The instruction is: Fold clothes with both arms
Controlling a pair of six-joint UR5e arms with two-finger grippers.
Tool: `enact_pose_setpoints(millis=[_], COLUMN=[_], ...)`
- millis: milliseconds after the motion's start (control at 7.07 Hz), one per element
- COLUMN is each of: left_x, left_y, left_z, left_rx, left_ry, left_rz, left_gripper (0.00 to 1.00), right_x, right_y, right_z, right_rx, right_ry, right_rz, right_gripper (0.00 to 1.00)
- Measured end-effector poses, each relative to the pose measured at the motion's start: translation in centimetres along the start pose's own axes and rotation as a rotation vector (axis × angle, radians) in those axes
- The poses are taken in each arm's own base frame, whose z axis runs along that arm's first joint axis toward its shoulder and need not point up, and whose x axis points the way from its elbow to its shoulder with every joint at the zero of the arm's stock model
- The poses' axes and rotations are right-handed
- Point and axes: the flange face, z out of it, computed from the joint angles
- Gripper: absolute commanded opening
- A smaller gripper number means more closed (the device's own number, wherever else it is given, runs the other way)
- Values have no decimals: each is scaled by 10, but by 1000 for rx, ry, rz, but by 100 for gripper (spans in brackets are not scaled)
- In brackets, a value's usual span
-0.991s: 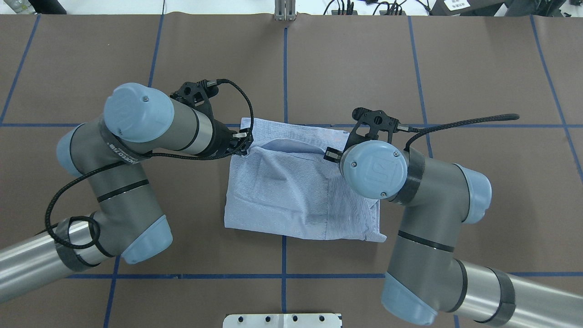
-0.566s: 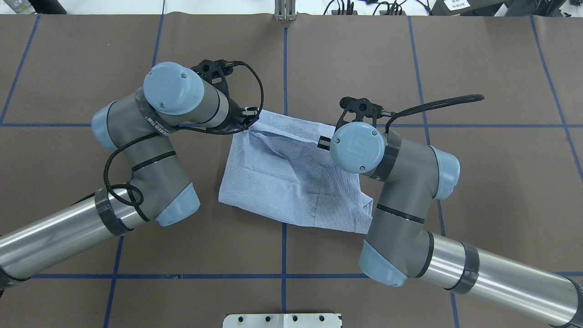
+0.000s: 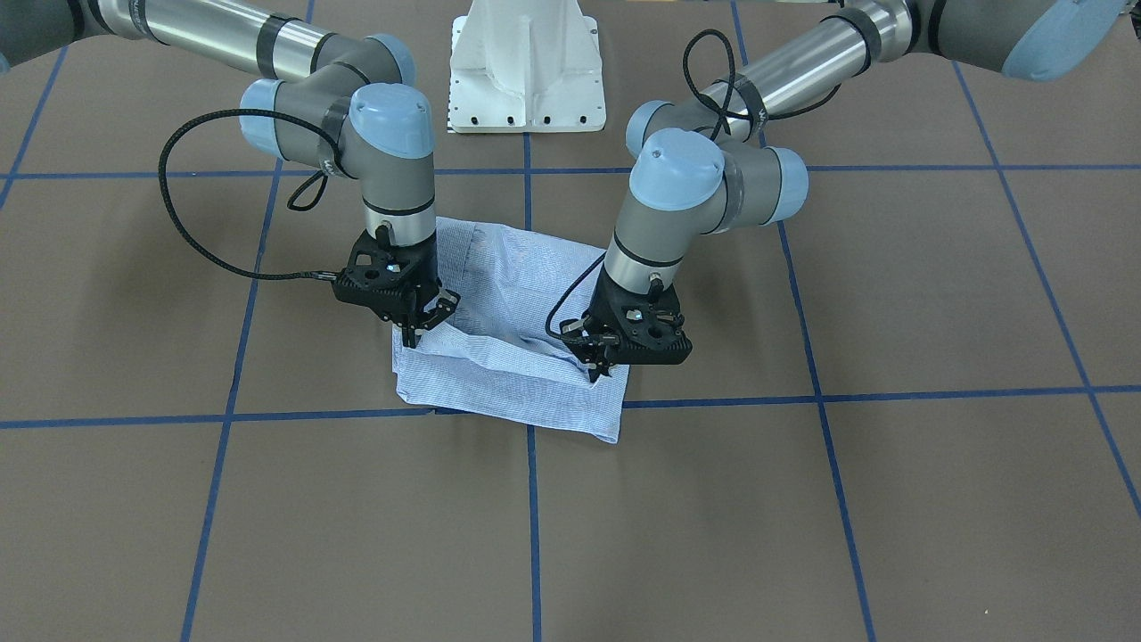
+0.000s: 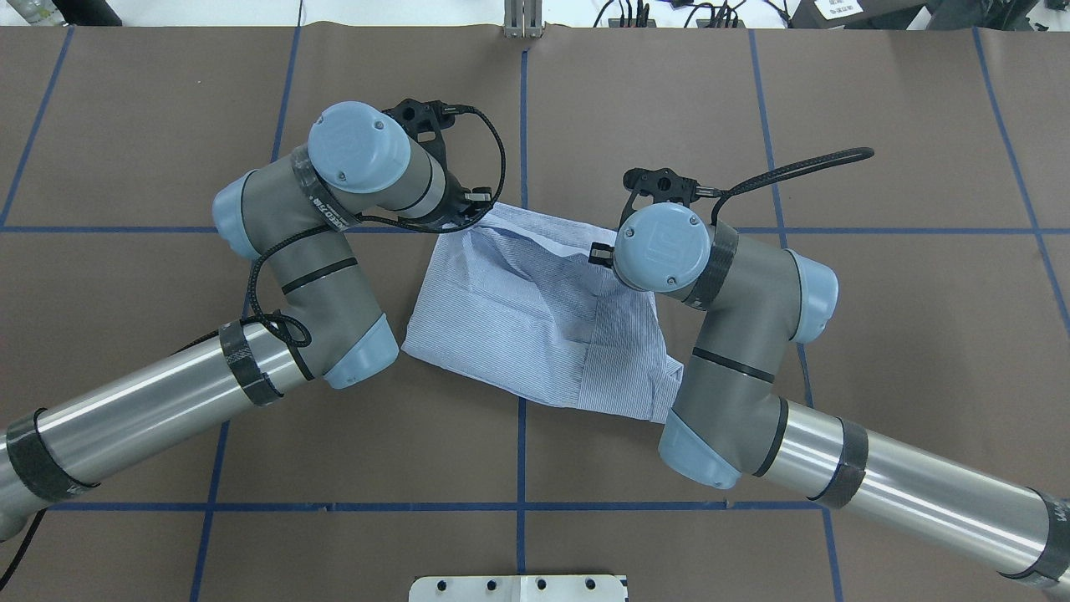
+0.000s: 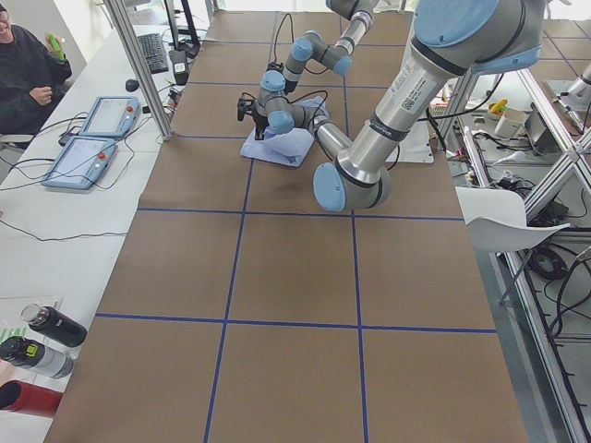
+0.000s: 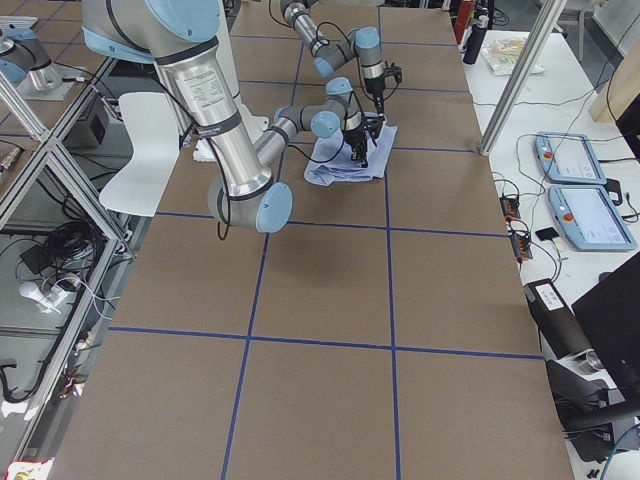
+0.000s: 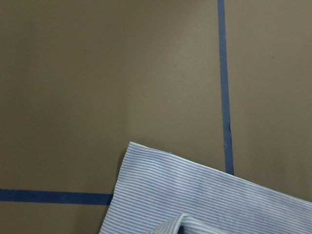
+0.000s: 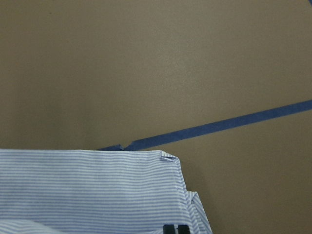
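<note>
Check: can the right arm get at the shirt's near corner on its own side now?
Probably not at once: the right gripper is shut on the edge of the shirt's upper layer, and the right arm's own links hang over that corner. It must release and retract first.

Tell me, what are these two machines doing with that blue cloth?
A two-armed robot is folding a light blue striped shirt on the brown table. The left pincer and the right pincer each pinch the edge of the shirt's upper layer, holding that layer raised. The rest lies flat, partly folded.
</note>
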Motion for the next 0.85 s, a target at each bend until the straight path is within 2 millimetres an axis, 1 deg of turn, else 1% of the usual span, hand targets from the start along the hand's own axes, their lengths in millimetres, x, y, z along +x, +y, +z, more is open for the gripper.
enact_pose_setpoints(millis=[142, 283, 425, 566, 708, 849], left_x=[-5, -8, -10, -12, -12, -16], left_y=[-2, -4, -7, -10, -15, -28], left_z=[9, 13, 14, 13, 9, -3], left_rx=[0, 1, 3, 7, 12, -2], left_ry=[-7, -12, -13, -13, -8, 13], left_rz=[4, 9, 16, 18, 22, 41], left_gripper=[0, 1, 69, 100, 100, 100], right_x=[5, 9, 12, 15, 18, 20], right_y=[-11, -22, -31, -37, -47, -66], right_z=[-1, -3, -4, -5, -6, -12], right_rx=[-23, -39, -43, -41, -46, -80], right_ry=[-3, -7, -8, -6, -7, -21], right_rz=[-20, -34, -36, -39, -49, -60], right_gripper=[0, 20, 94, 100, 100, 100])
